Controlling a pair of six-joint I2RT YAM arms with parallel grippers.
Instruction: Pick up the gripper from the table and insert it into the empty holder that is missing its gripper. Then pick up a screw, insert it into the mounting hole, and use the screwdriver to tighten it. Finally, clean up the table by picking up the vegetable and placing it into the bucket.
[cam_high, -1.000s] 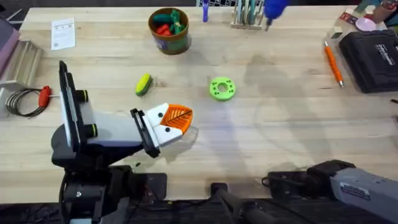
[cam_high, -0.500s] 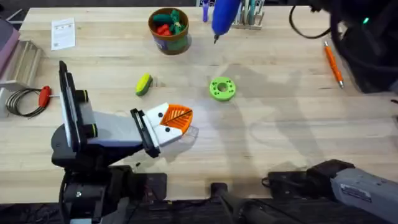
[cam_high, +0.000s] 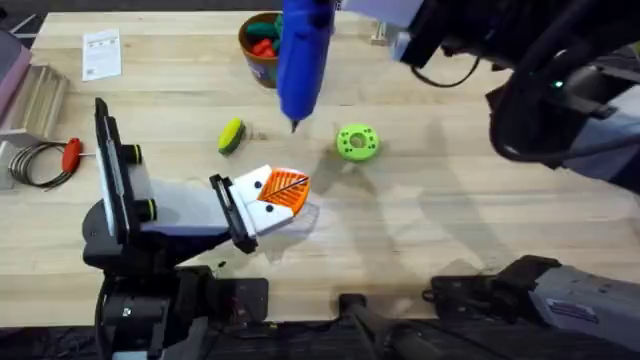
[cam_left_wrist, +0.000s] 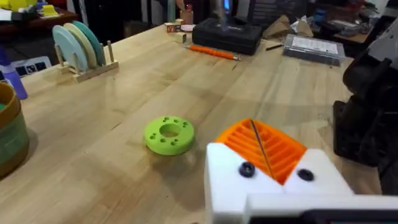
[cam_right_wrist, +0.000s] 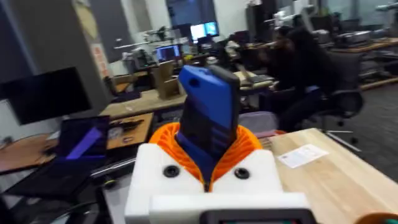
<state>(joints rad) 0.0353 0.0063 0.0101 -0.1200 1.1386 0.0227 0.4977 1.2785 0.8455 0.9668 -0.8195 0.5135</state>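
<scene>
My right gripper (cam_right_wrist: 208, 146) is shut on the fat blue screwdriver (cam_high: 301, 55), which hangs tip down over the table between the yellow-green vegetable (cam_high: 231, 135) and a green disc (cam_high: 357, 141). My left gripper (cam_high: 272, 196) rests low at the front left, shut, its two orange ribbed pads (cam_left_wrist: 264, 146) pressed together. The orange gripper piece (cam_high: 288, 187) sits in the white holder (cam_left_wrist: 249, 186), and a dark screw (cam_left_wrist: 247, 168) head shows in each mount. The screwdriver partly hides the brown bucket (cam_high: 262, 50) at the back, which holds red and green toys.
A red-handled tool (cam_high: 71, 153) with a coiled cable and a grey tray (cam_high: 35, 95) lie at the left edge. A paper card (cam_high: 101, 52) lies at the back left. A disc rack (cam_left_wrist: 78, 50), a thin orange driver (cam_left_wrist: 214, 51) and a black case (cam_left_wrist: 227, 34) stand farther back.
My right arm has swung left and forward from the back right, carrying the blue screwdriver to the table's middle. The left arm, vegetable and disc have not moved.
</scene>
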